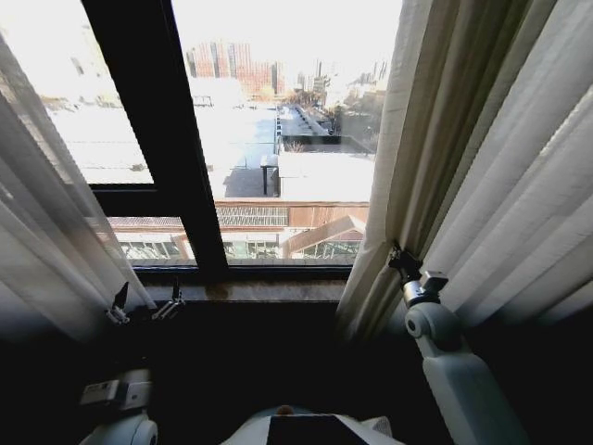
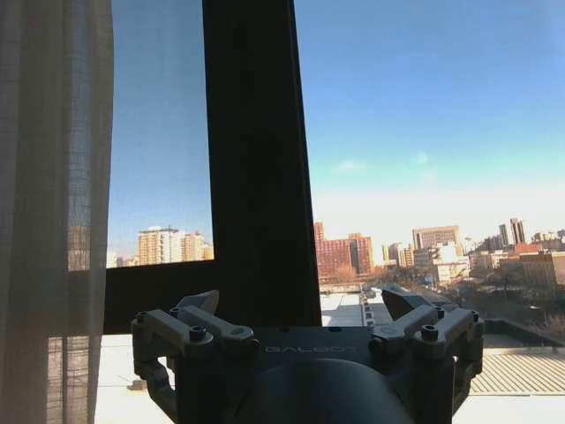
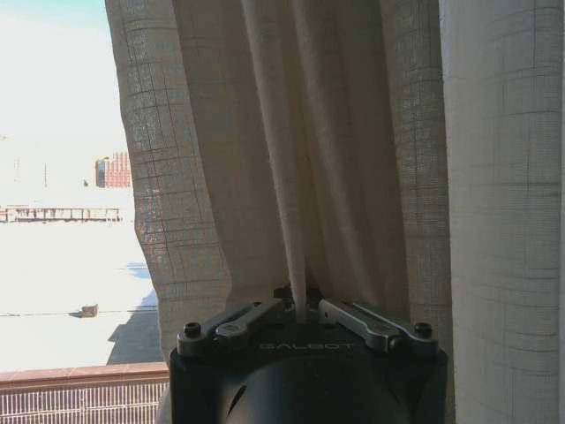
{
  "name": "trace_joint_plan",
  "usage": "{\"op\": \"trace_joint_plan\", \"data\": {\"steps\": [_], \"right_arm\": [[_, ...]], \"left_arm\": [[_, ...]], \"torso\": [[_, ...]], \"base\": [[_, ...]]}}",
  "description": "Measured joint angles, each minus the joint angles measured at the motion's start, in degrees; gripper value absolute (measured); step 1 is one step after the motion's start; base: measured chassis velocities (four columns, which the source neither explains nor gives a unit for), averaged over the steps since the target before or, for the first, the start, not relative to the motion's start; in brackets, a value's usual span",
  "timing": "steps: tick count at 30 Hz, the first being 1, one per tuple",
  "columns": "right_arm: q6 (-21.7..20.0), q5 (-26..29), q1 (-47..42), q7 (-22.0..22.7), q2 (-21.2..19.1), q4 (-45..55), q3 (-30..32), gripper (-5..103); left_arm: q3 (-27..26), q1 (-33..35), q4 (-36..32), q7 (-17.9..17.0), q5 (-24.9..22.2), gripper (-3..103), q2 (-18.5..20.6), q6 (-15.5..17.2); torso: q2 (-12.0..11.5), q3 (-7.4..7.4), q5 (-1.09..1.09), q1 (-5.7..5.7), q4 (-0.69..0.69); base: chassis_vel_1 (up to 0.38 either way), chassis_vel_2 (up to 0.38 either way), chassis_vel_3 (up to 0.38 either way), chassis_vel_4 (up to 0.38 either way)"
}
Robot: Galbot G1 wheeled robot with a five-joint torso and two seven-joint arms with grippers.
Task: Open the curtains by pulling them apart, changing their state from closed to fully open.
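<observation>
The curtains hang parted, with bare window between them. The left curtain panel [image 1: 46,232] is gathered at the left edge; it also shows in the left wrist view [image 2: 53,212]. My left gripper [image 1: 145,304] stands open just beside that panel's lower edge, over the sill, with nothing between its fingers [image 2: 199,307]. The right curtain panel [image 1: 491,185] is bunched at the right. My right gripper [image 1: 404,263] is pressed into its inner folds and is shut on a pleat of the fabric [image 3: 300,265].
A dark vertical window post [image 1: 167,139] and a crossbar split the glass. A stone sill [image 1: 269,290] runs along the bottom of the window. Rooftops and city buildings lie outside. The robot's body [image 1: 306,428] is low in the middle.
</observation>
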Motion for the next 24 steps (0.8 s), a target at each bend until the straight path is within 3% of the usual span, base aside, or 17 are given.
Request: {"op": "trace_joint_plan", "data": {"steps": [24], "right_arm": [[0.09,0.02,-0.36,-0.08,0.12,0.73,0.08,0]], "left_arm": [[-0.17,0.77,-0.58,-0.05,0.34,100,-0.24,-0.77]], "torso": [[0.0,0.0,0.0,0.0,0.0]], "base": [[-0.359,-0.347,0.357,0.357]]}}
